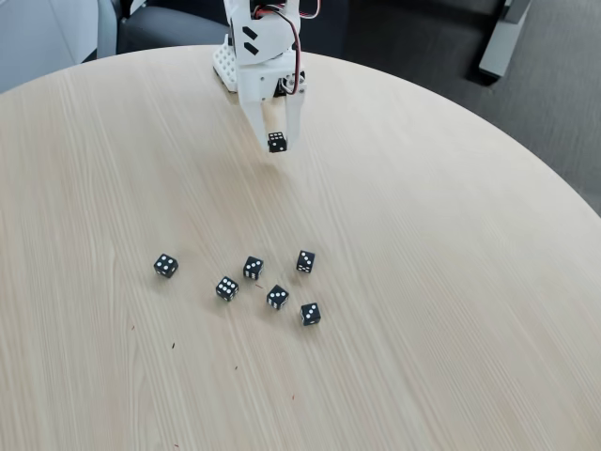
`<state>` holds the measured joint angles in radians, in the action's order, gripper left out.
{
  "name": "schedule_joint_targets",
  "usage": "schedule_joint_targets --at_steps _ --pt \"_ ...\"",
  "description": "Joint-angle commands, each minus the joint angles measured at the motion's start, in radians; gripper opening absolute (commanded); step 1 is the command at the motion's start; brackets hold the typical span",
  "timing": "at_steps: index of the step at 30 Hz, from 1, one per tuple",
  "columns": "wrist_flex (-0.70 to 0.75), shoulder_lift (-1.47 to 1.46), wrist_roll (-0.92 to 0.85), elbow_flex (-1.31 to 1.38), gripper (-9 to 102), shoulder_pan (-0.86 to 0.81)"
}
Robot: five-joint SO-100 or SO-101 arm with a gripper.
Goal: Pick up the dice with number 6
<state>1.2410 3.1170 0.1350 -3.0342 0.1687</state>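
Observation:
In the fixed view a small black die with white pips (277, 142) hangs above the table, pinched between the two white fingers of my gripper (278, 144). The gripper points down from the white arm at the top centre and is shut on this die. I take it for the dice with number 6, though its pips are too small to count. Several other black dice lie on the table below and nearer the camera, well apart from the gripper: one at the left (165, 266) and a loose cluster around (277, 297).
The round light wooden table (451, 282) has its curved edge running along the top and right. Beyond the edge are dark floor, a chair at the top left (56, 33) and a grey post at the top right (502, 38).

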Motion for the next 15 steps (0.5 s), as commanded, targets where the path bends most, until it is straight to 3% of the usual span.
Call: schedule_joint_targets --at_steps 1,15 --pt "0.003 0.006 -0.006 0.002 4 -0.006" --pt "0.003 0.006 -0.006 0.002 4 0.005"
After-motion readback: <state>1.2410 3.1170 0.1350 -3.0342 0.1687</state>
